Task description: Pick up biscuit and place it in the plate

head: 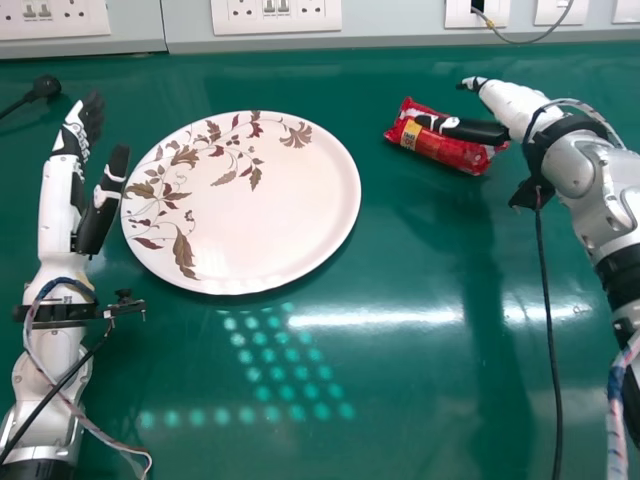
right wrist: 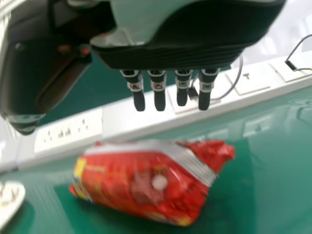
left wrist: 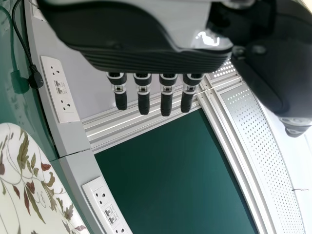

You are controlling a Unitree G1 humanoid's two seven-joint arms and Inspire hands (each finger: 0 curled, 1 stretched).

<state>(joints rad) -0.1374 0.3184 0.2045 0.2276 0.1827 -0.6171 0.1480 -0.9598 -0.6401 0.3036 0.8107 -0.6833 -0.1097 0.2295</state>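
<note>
Your open passage runs over the green tabletop (head: 388, 235) between plate (head: 260, 215) and red packet (head: 445, 152), obstructed at the plate's left side by the left hand (head: 99, 205) and, beyond the packet, by the right hand (head: 512, 106) and its trailing cable (head: 547, 320).

I was in what looked like a lab: socket panels (head: 276, 14) lined the far side of my glossy green tabletop (head: 420, 400), a cable (head: 530, 41) plugged in at far right.
</note>
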